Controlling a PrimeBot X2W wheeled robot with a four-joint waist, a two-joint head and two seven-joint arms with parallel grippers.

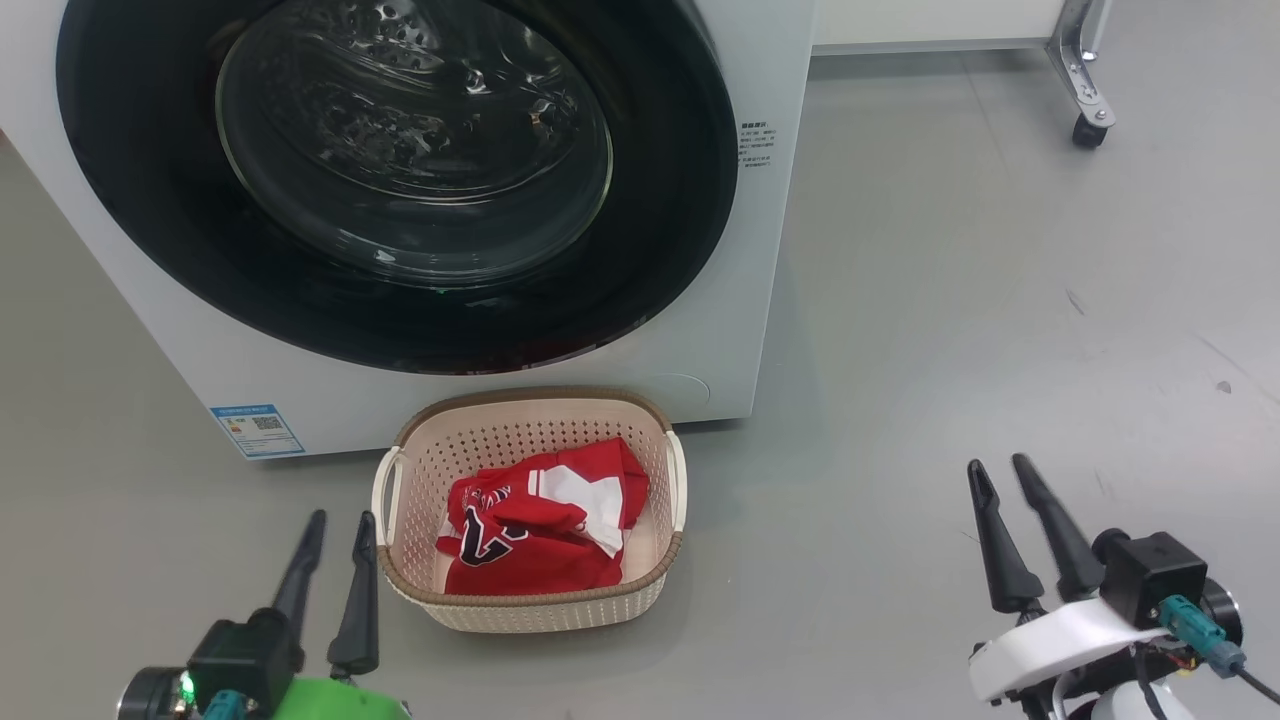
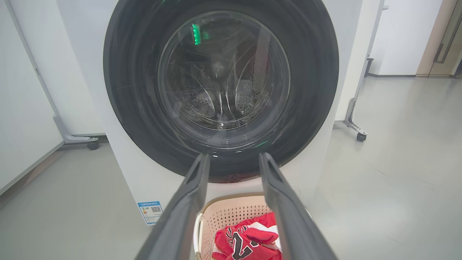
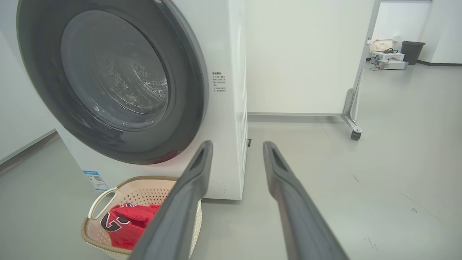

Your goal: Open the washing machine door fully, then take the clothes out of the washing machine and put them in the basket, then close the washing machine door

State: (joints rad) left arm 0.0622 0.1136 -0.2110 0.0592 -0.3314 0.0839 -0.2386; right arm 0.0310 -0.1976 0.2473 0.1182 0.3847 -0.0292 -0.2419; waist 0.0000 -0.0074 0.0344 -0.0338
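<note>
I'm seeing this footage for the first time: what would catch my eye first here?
The big glossy black door, shut, fills the front of the white washing machine. Directly before it a red jersey lies crumpled in a cream basket on the floor. The left gripper and right gripper stand either side, open and empty.

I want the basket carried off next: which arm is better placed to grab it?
Left, likely: the left gripper, jaws open, hangs right beside the basket and its handle; the right gripper is far off to the other side.
</note>
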